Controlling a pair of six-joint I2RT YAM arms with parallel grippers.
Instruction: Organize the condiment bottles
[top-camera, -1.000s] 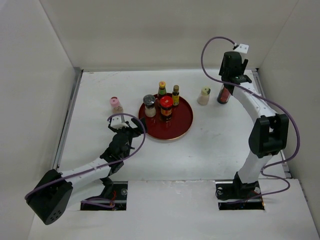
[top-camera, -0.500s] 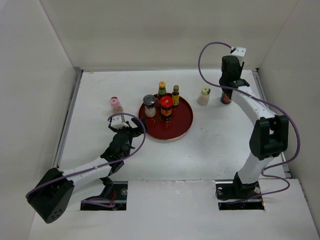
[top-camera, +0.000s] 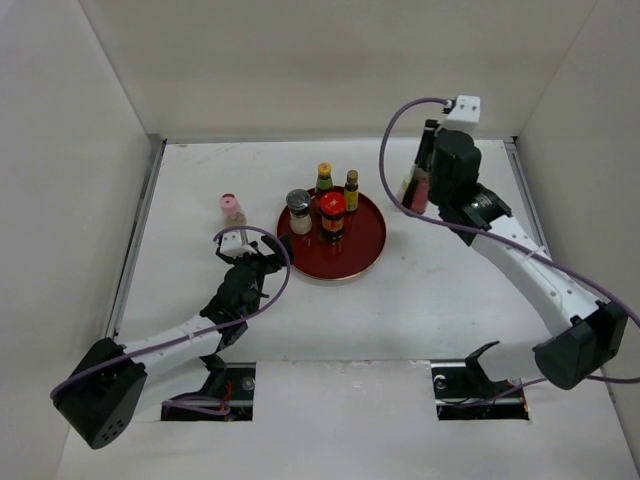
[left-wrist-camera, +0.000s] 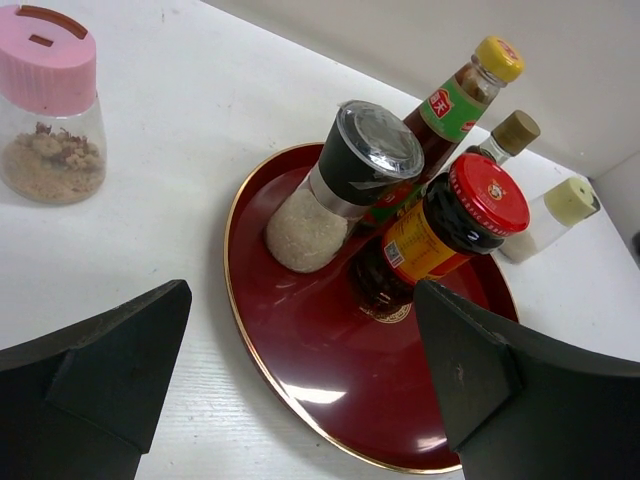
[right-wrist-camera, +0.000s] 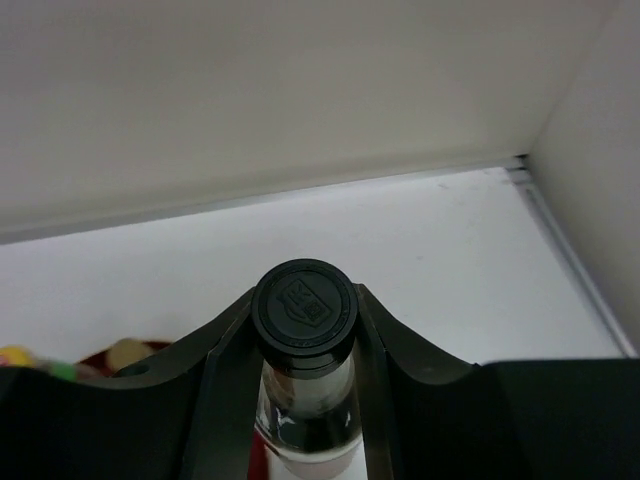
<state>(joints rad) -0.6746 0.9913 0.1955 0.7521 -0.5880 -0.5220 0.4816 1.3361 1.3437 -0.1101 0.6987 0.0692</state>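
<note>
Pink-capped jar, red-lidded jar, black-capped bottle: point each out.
Pink-capped jar (left-wrist-camera: 45, 60): left wrist view, on its pink cap.
Red-lidded jar (left-wrist-camera: 488, 195): left wrist view, centre of its red lid.
Black-capped bottle (right-wrist-camera: 304, 303): right wrist view, top of its black cap.

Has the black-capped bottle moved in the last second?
Yes. Held in the right gripper, the black-capped bottle has shifted left, toward the red tray.

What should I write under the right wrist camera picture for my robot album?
The right fingers squeeze a clear black-capped bottle, with the white table behind.
</note>
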